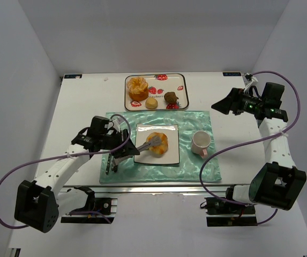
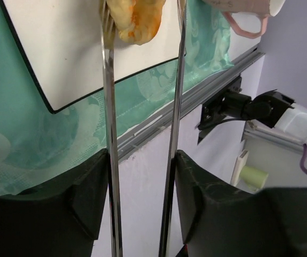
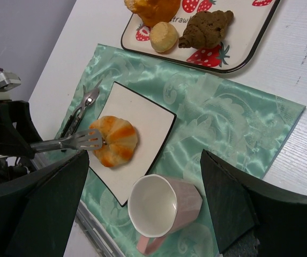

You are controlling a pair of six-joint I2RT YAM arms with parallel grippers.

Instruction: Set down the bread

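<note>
The bread [image 1: 157,143], a golden bun with orange-red patches, lies on the white square plate [image 1: 170,155]. It also shows in the right wrist view [image 3: 115,140] and at the top of the left wrist view [image 2: 137,19]. My left gripper [image 1: 122,146] [image 2: 142,160] holds metal tongs [image 1: 142,144] [image 2: 109,107]. The tongs' slotted tips straddle the bread; one tip [image 3: 86,140] touches its left side. My right gripper [image 1: 220,105] [image 3: 144,155] is open and empty, held high above the table's right side.
A pink cup [image 1: 201,142] stands right of the plate on the teal mat [image 1: 196,120]. A strawberry tray [image 1: 181,85] at the back holds a fluted orange cake [image 1: 137,88], a small pale bun [image 1: 151,103] and a brown pastry [image 1: 170,98]. A second utensil [image 3: 83,107] lies left of the plate.
</note>
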